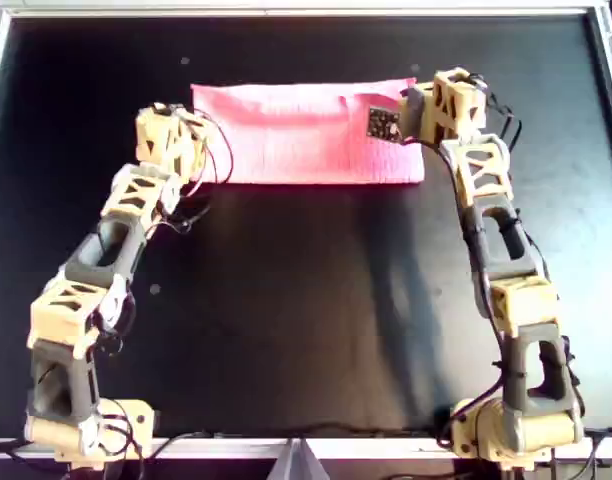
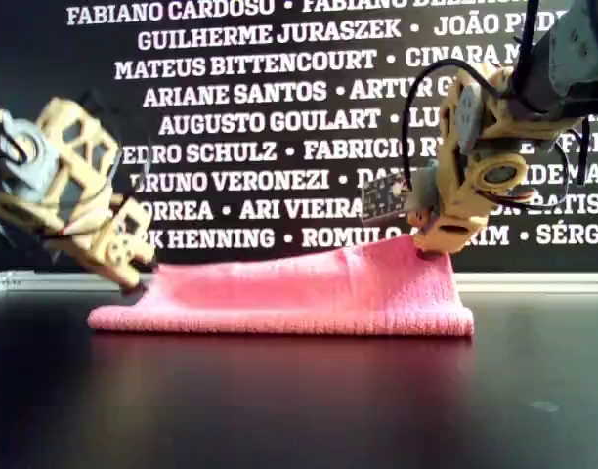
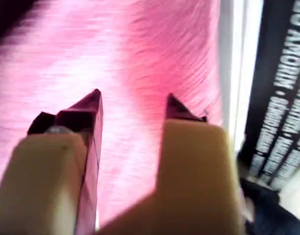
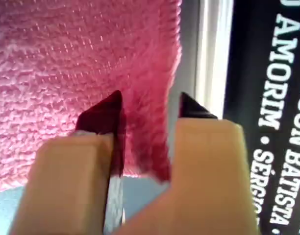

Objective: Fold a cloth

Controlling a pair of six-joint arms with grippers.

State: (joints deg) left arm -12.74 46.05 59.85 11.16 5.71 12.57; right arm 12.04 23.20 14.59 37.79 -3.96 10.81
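The pink cloth [image 1: 296,135] lies as a folded strip near the far side of the black table, with its rounded fold toward the exterior camera [image 2: 309,288]. My second gripper [image 1: 408,108] is at the cloth's far corner on the overhead view's right. It is open around the cloth's edge [image 4: 145,142], and that corner is still raised off the table [image 2: 431,249]. My first gripper [image 1: 198,128] is at the strip's other end. It is open and empty just above the flat cloth [image 3: 140,49], also seen in the exterior view [image 2: 133,278].
The black table [image 1: 306,300] has a white frame rail [image 1: 286,12] along its far edge, close behind the cloth. A dark wall printed with white names [image 2: 279,98] stands behind the rail. Both arms' bases sit at the near edge.
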